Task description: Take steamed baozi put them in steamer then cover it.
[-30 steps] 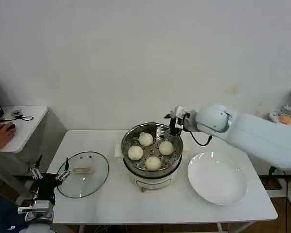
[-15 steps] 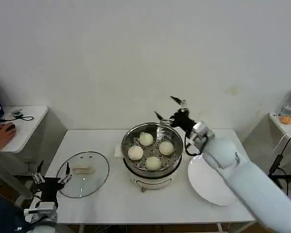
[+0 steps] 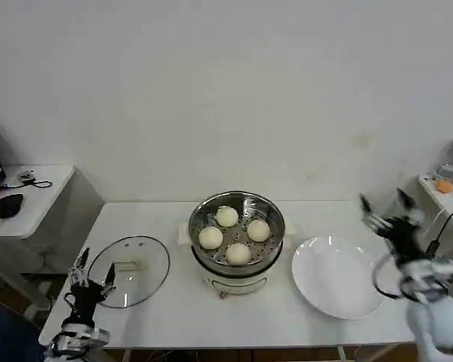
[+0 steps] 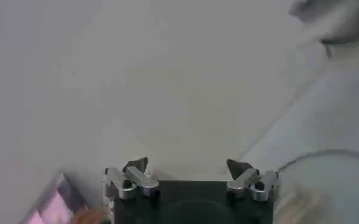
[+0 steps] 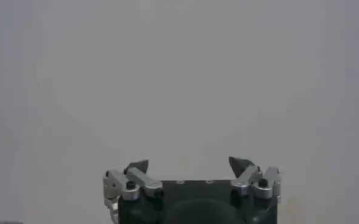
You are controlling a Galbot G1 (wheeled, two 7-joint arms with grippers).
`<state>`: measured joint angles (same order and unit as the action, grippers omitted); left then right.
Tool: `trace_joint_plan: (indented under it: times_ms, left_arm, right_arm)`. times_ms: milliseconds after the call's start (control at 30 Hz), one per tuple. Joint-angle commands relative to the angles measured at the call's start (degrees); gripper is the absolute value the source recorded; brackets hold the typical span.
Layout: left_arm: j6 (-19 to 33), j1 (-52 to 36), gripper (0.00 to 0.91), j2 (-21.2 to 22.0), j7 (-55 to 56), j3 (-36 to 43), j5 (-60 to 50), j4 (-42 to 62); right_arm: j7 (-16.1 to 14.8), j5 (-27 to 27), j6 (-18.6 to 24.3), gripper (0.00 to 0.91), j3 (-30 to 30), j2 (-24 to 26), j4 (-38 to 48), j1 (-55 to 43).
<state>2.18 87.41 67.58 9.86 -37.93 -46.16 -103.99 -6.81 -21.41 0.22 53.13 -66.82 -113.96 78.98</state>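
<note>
Head view: the steamer (image 3: 236,235) stands at the centre of the table (image 3: 211,313), uncovered, with four baozi (image 3: 236,235) resting on its perforated tray. The cover (image 3: 130,270) lies flat on the table to the left of the steamer and apart from it, handle up. A white plate (image 3: 338,277) sits to the right of the steamer, just beside it.

The left gripper (image 3: 93,276) is raised at the table's left front edge, just beside the cover's near-left rim; its fingers are spread wide and hold nothing. The right gripper (image 3: 383,207) is raised beyond the plate's far-right rim, well apart from the steamer and from the cover; its fingers are likewise spread wide and hold nothing.

Left wrist view: spread fingertips (image 4: 136,165), with the cover's rim (image 4: 325,159) off to one side.

Right wrist view: spread fingertips (image 5: 240,163) against a plain wall.
</note>
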Motion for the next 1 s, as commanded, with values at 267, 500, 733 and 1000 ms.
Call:
trace_joint_plan:
  times_ms: [267, 500, 733, 1000]
  left_arm:
    - [1.2, -11.4, 0.907, -3.7, -1.3, 6.0, -22.9, 17.8]
    - [1.1, -15.4, 0.907, -4.0, -1.5, 7.2, -22.4, 19.3]
    - [1.1, -17.7, 0.907, -3.4, -1.3, 9.4, -22.7, 21.5]
    - [0.6, -21.2, 0.907, -2.8, -1.4, 10.6, -23.1, 24.2]
  right_arm:
    - [-1.5, -1.6, 1.6, 0.907, 13.6, -5.4, -5.6, 14.0]
    - [-1.6, -1.5, 1.9, 0.907, 14.0, -6.8, -6.7, 15.3]
    - [-1.6, -1.1, 1.9, 0.907, 13.7, -8.1, -7.8, 16.0]
    - [-2.0, -1.0, 2.6, 0.907, 14.3, -8.7, -7.5, 17.3]
